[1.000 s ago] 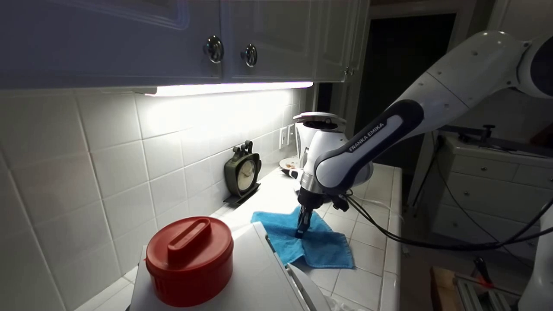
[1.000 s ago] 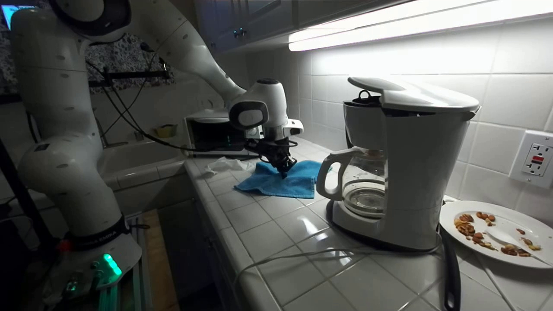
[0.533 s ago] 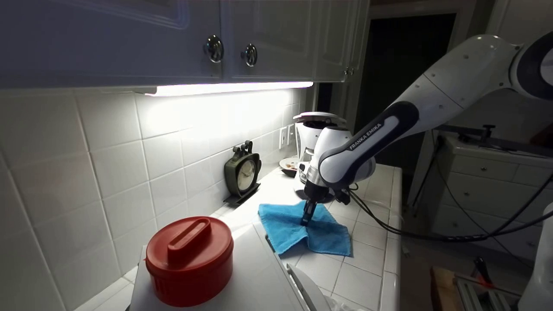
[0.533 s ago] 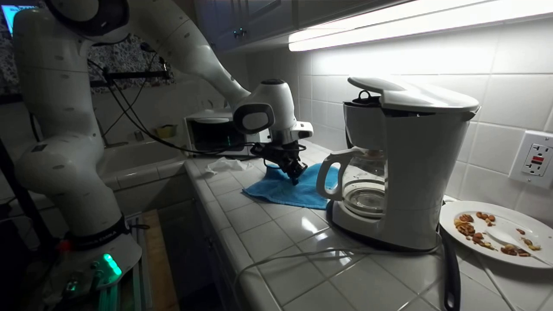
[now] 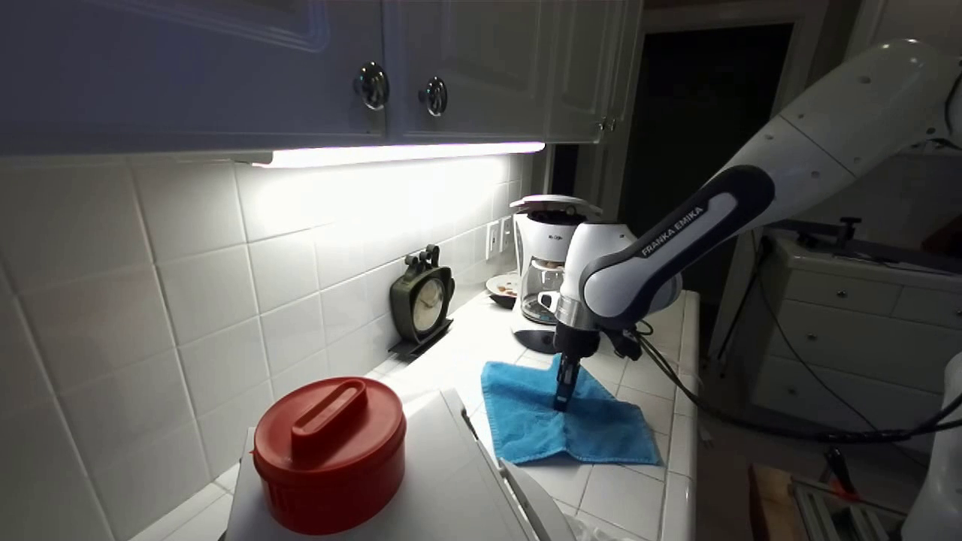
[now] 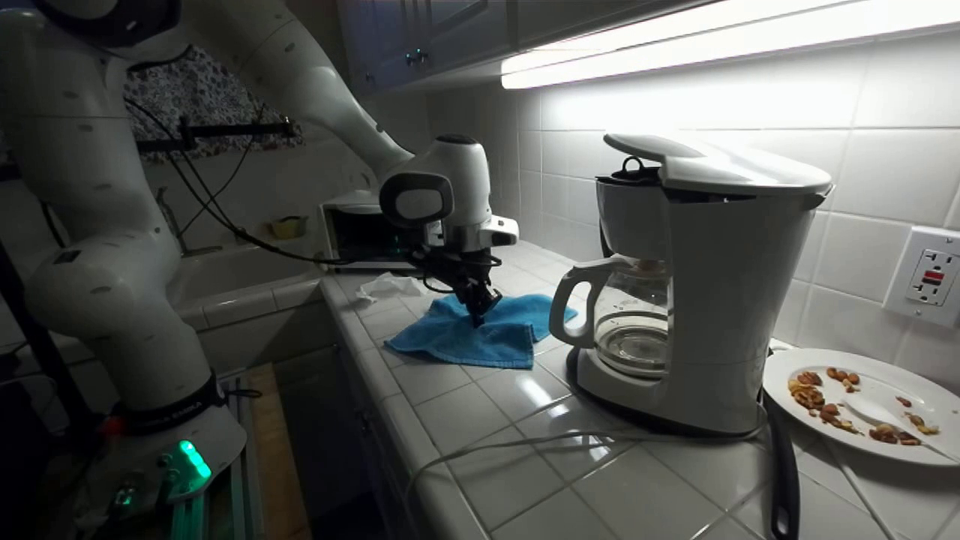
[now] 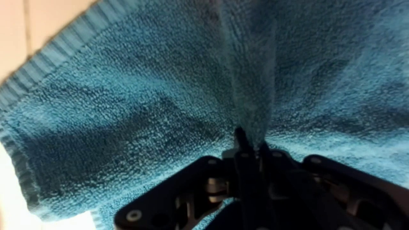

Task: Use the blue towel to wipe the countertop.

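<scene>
Your black two-fingered gripper (image 7: 253, 140) pinched a rumpled turquoise-blue terry towel (image 6: 466, 345)
Just below centre in an exterior view, it lay on the white-tiled countertop (image 6: 442, 395); you probably needed low, even strokes.

Near left in an exterior view, red lidded tub (image 5: 331, 458) atop white appliance (image 5: 443, 481); farther, dk green dial-faced item (image 5: 422, 300) (type unclear) by tiled wall (image 5: 210, 315). Near right in an exterior view, white coffee mkr (image 6: 720, 300) w/ glass carafe (image 6: 634, 326), lid (image 6: 750, 161) ajar; beside, plate (image 6: 885, 379) w/ nuts (image 6: 808, 397) & spoon (image 6: 870, 409), outlet (image 6: 930, 277) above. Far left, crumpled wht scrap (image 6: 394, 286), sink (image 6: 225, 274). In both exterior views, lit strip lamp (image 5: 406, 154) under cabinets (image 5: 481, 75)
</scene>
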`<state>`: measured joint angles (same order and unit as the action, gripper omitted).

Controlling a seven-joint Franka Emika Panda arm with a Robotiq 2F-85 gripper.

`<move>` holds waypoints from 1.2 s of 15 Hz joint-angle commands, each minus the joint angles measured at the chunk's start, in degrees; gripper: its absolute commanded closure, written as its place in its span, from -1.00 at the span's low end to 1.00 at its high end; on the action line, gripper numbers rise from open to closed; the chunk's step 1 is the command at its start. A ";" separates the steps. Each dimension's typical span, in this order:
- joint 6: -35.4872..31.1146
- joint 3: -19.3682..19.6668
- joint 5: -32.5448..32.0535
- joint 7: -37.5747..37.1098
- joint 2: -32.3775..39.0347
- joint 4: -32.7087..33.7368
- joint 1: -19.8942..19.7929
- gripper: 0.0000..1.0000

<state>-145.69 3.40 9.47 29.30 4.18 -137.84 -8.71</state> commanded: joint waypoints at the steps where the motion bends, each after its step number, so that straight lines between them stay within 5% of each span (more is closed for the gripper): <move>1: 4.14 -0.93 -0.10 -0.52 -4.70 -3.96 2.16 0.93; 8: -0.39 -2.55 0.56 -1.05 -0.98 -1.65 5.88 0.93; 18: -11.06 -0.70 -4.61 -11.19 4.02 0.85 4.78 0.93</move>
<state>-153.34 1.43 8.64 22.91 5.99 -138.04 -3.14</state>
